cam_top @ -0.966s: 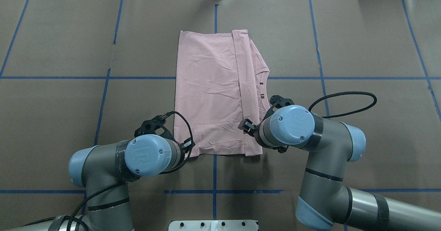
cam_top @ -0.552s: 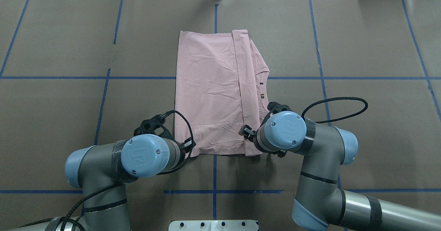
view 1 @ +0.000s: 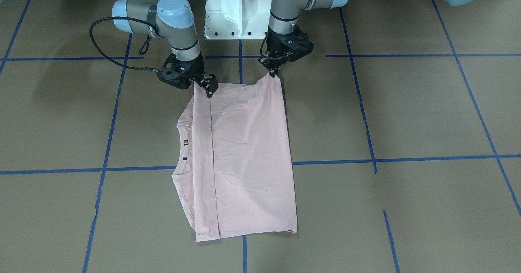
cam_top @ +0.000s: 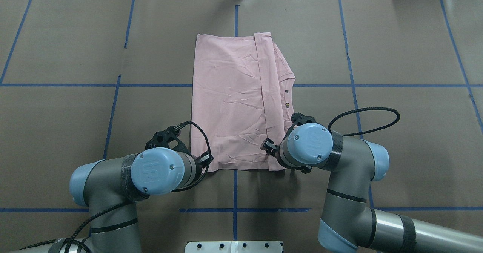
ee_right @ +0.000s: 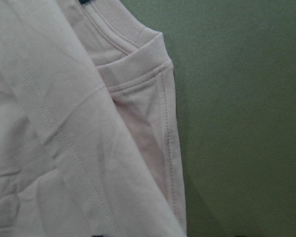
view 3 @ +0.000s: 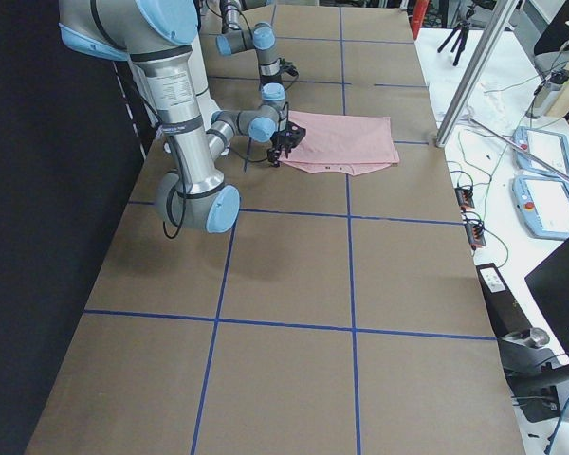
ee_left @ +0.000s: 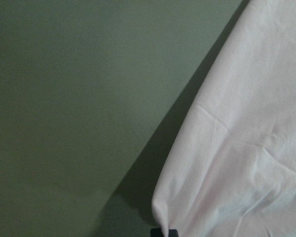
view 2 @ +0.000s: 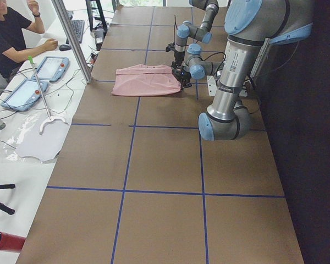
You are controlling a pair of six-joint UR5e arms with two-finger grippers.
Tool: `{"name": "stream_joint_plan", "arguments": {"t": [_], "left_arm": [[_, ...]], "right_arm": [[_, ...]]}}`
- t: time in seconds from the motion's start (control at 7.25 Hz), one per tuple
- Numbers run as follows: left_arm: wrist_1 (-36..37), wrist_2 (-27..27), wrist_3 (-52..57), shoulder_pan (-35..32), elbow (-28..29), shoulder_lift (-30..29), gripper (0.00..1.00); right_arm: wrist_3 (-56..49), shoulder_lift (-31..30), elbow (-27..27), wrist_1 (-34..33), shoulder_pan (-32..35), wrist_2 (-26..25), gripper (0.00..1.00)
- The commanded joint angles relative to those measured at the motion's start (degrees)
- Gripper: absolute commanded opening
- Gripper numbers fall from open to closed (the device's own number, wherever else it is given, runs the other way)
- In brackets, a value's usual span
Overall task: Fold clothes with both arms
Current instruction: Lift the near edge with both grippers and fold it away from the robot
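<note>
Fold done: the T-shirt [cam_top: 230,102] lies flat on the table [cam_top: 396,57], stretching away ahead of both my grippers. It is already a tidy oblong, with one stitched edge [cam_top: 268,106] doubled over and lying just short of the collar [ee_right: 138,44].
Print: out of sight, so I judge it is turned down or folded inside.
Left gripper [view 1: 273,73]: pinched tight on the near corner, and the cloth rises to a small peak between my fingertips.
Right gripper [view 1: 208,88]: low over the other near corner, beside the collar. The jaws look spread, and the cloth beneath them lies flat and unpinched.
Step now: I judge I am securing the near edge, with one corner held and one to go.
Left to do: close on the second corner, then carry the near edge over to the far one. Maybe a further fold after that.
Count: one T-shirt, one collar, one fold showing, two arms, two grippers, one corner gripped.
</note>
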Motion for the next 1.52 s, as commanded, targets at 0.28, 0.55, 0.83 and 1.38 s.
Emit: {"name": "stream_joint_plan", "arguments": {"t": [0.28, 0.55, 0.83, 1.38], "left_arm": [[0.00, 0.09, 0.00, 0.01, 0.35, -0.06, 0.00], [0.00, 0.09, 0.00, 0.01, 0.35, -0.06, 0.00], [0.00, 0.09, 0.00, 0.01, 0.35, -0.06, 0.00], [0.00, 0.09, 0.00, 0.01, -0.18, -0.07, 0.00]], "right_arm": [[-0.18, 0.13, -0.03, 0.09, -0.01, 0.00, 0.17], [-0.18, 1.35, -0.12, -0.26, -0.01, 0.00, 0.00], [-0.18, 1.97, -0.73, -0.35, -0.01, 0.00, 0.00], [-0.09, 1.45, 1.88, 0.09, 0.61, -0.17, 0.00]]}}
